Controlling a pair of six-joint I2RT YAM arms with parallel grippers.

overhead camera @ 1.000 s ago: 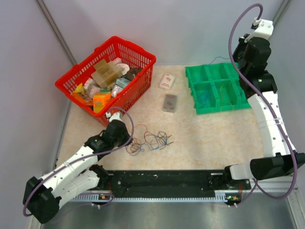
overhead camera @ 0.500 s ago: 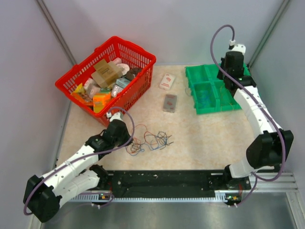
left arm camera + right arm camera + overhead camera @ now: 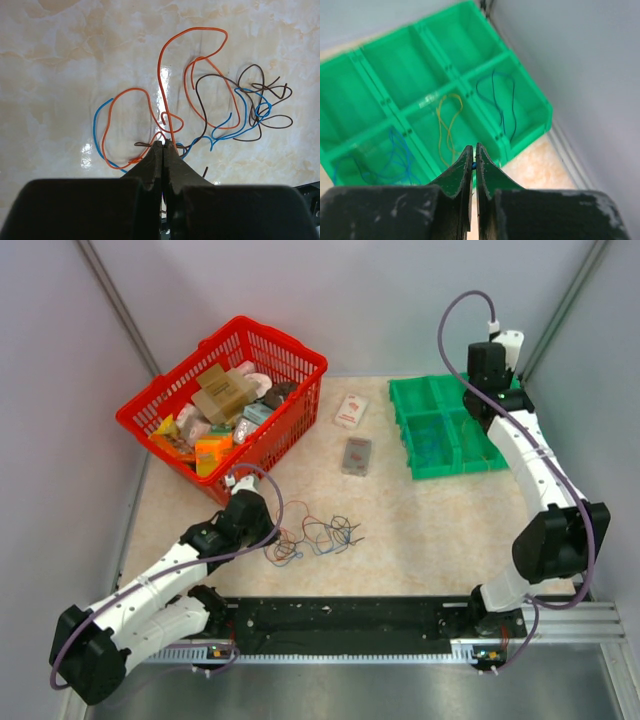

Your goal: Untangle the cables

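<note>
The cables (image 3: 315, 533) lie as a loose tangle of orange, blue and dark brown wires on the table in front of the left arm. In the left wrist view the long orange cable (image 3: 161, 75) runs down into my left gripper (image 3: 164, 145), which is shut on it a little above the table. In the top view my left gripper (image 3: 270, 536) sits at the tangle's left edge. My right gripper (image 3: 474, 150) is shut, with a small bit of blue cable (image 3: 474, 165) pinched between the jaws. It hovers above the green tray (image 3: 395, 107), at the tray's far side in the top view (image 3: 484, 380).
The green tray (image 3: 440, 472) holds blue wires (image 3: 395, 155), a yellow wire (image 3: 447, 125) and a dark blue wire (image 3: 502, 100) in separate compartments. A red basket (image 3: 300, 350) full of packages stands at the back left. A white box (image 3: 349, 411) and a grey box (image 3: 356, 455) lie mid-table. A wall is close on the right.
My right arm has swung from high at the far right down and left over the back of the green tray. My left arm and the tangle have not moved.
</note>
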